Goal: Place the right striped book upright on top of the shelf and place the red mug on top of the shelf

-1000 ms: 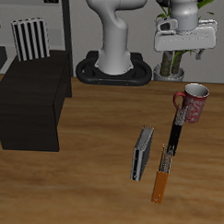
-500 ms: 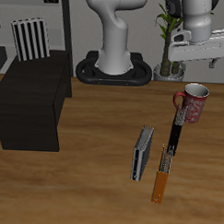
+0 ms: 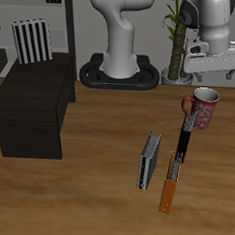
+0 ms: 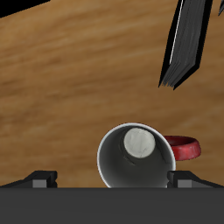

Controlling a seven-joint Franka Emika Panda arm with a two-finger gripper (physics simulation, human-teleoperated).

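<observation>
Claw (image 3: 220,64) spread wide and empty, poised directly above the red mug (image 4: 136,157), no contact.

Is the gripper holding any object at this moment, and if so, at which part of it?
Nothing is held. The gripper hangs above the red mug, which stands on the table; the wrist view looks down into the mug's open mouth.

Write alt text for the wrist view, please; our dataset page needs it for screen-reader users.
Looking straight down from the gripper into the red mug, its pale inside and red loop handle visible, standing on the wooden table. A thin black book lies farther off on the wood. The gripper's fingers are in frame at the bottom, spread wide, so it is open.
</observation>
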